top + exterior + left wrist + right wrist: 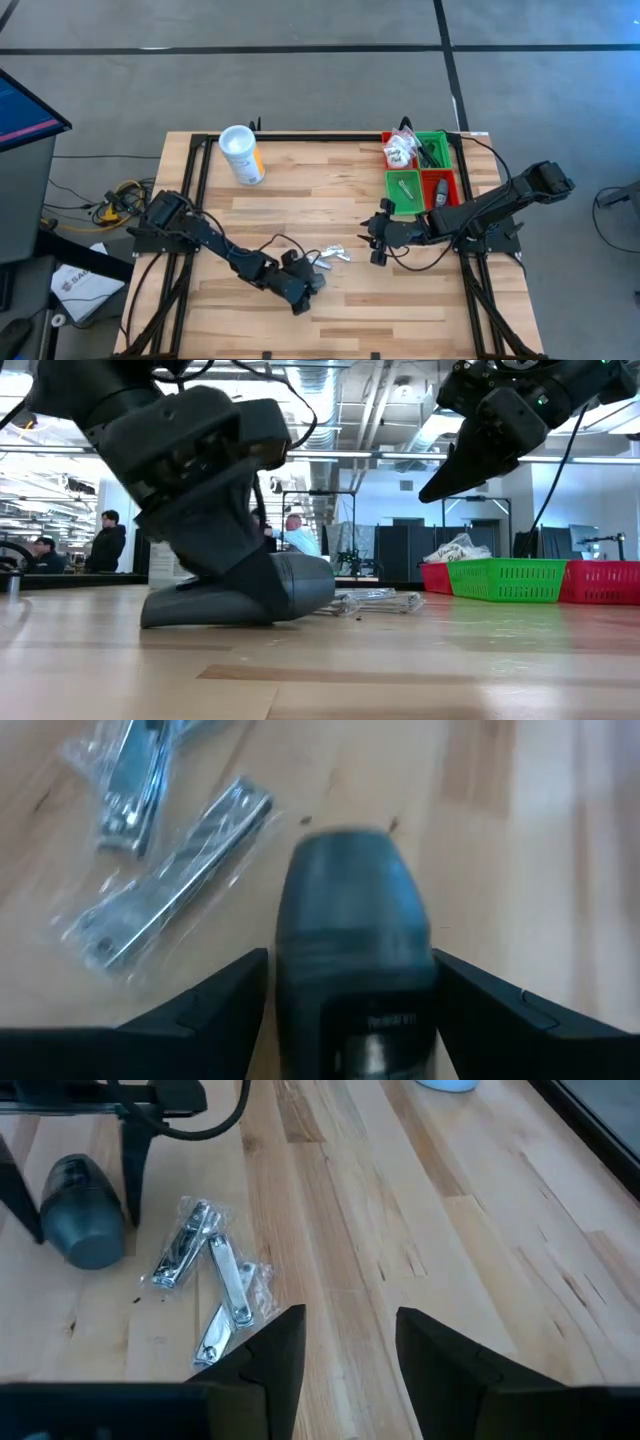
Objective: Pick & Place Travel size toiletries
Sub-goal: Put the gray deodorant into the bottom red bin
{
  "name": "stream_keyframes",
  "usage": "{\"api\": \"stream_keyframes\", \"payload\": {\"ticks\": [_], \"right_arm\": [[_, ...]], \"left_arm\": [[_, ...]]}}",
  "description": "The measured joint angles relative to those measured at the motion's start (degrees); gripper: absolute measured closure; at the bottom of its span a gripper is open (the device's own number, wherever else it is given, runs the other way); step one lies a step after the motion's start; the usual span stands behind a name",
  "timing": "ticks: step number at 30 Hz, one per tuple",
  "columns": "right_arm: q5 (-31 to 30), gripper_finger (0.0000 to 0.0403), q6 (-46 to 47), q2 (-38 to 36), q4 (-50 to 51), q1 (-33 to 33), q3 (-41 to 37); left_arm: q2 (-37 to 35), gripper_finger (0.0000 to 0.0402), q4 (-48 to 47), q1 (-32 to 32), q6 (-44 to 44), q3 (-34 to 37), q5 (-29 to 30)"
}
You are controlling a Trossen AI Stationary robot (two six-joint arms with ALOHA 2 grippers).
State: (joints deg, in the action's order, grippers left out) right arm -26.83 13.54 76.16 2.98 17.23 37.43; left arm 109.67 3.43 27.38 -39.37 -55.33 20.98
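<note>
A dark grey little bottle (pixel 355 940) lies on its side on the table (pixel 330 210), near its middle. My left gripper (pixel 350 960) is lowered over it, open, one finger close on each side of the bottle's body. In the low view the bottle (pixel 285 588) pokes out from under the left gripper. Clear-wrapped nail clippers (pixel 210 1275) lie flat just beside it, also seen in the high view (pixel 330 255). My right gripper (pixel 350 1345) hangs open above the table, right of the clippers (pixel 375 600), touching nothing. My left gripper straddles the bottle's body with its fingers (pixel 215 995) slanting down from the table's left. A thin strip of wood shows between one finger and the bottle. The other finger (pixel 480 995) sits right at the bottle's wall; whether it touches I cannot tell. The bottle rests on the table.
Red and green bins (pixel 420 170) stand at the far right, holding white wrapped packets (pixel 400 150) and dark items. A white canister with a yellow label (pixel 242 155) stands at the far left. People stand in the room beyond the table (pixel 105 540).
</note>
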Motion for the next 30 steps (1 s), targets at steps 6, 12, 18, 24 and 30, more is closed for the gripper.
{"api": "stream_keyframes", "payload": {"ticks": [6,12,18,24,30], "right_arm": [[0.0,0.0261,0.0,0.0,0.0,0.0,0.0],[0.0,0.0261,0.0,0.0,0.0,0.0,0.0],[0.0,0.0266,0.0,0.0,0.0,0.0,0.0],[0.0,0.027,0.0,0.0,-0.3,0.0,0.0],[2.7,0.0265,0.0,0.0,-4.0,0.0,0.0]], "left_arm": [[0.0,0.0144,-2.2,0.1,0.4,0.0,2.1],[0.5,0.0191,-1.7,0.0,3.4,0.0,4.2],[1.2,0.0199,-1.5,0.0,3.4,-0.2,4.3],[0.0,0.0199,-2.6,0.0,3.3,0.1,4.2],[-3.6,0.0199,-2.2,-0.3,7.7,0.1,7.5]]}}
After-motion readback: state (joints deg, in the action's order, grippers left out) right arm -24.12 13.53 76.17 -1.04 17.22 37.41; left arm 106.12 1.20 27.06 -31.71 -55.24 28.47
